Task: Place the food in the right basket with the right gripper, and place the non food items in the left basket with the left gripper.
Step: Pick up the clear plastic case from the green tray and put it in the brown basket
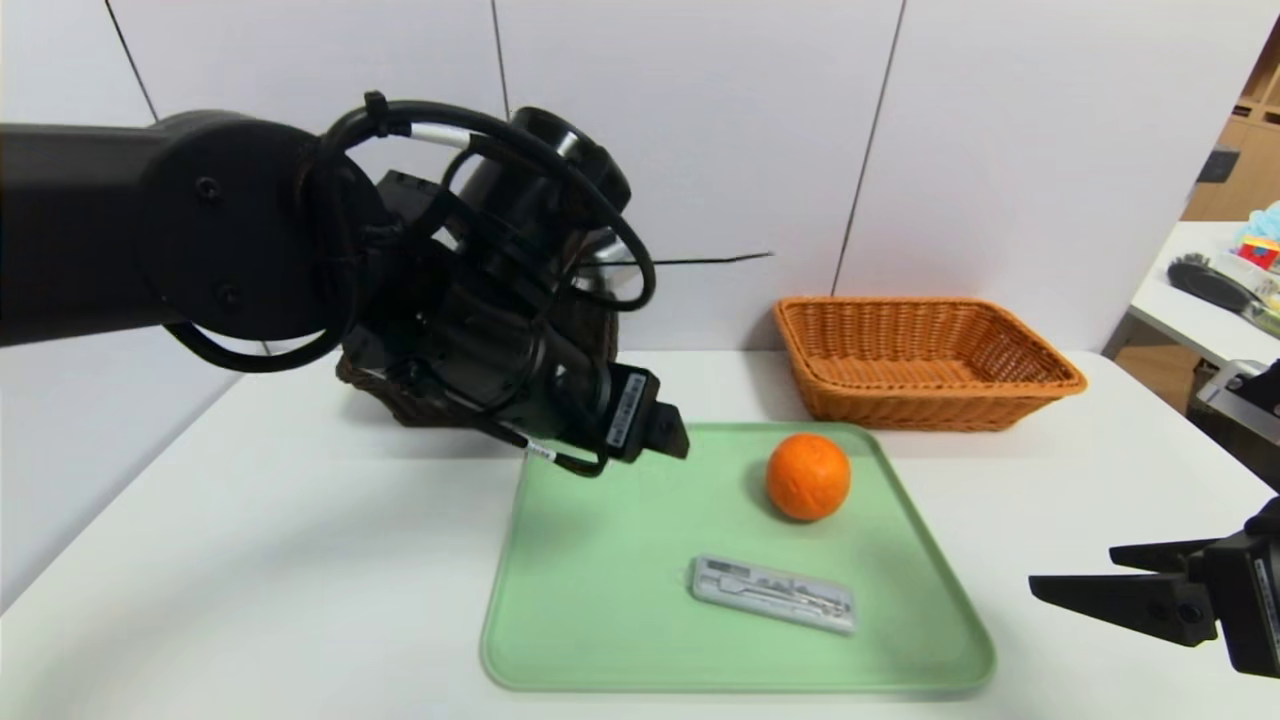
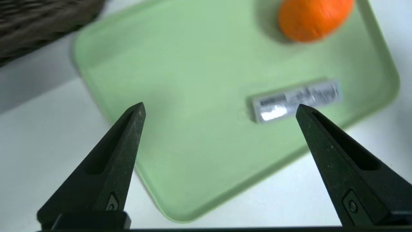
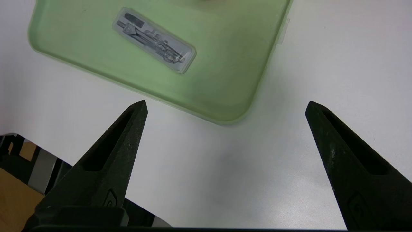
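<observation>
Left claw [image 2: 219,108] spread, empty, hovering over the pale green plastic tray's [image 1: 600,620] far-left corner; flat grey rectangular case [image 1: 773,594] lies ahead, probably crosswise to the jaws. Right claw [image 3: 226,104] spread, low over white counter [image 1: 250,560] beside the tray; round orange fruit [image 1: 808,476] sits toward its far side.

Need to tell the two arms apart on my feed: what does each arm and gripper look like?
Left gripper: black, two pointed fingers; its bulky black arm carries looped black cables and a white label with print. Right gripper: also black, with two pointed wedge-shaped fingers, each with a recessed slot.
</observation>
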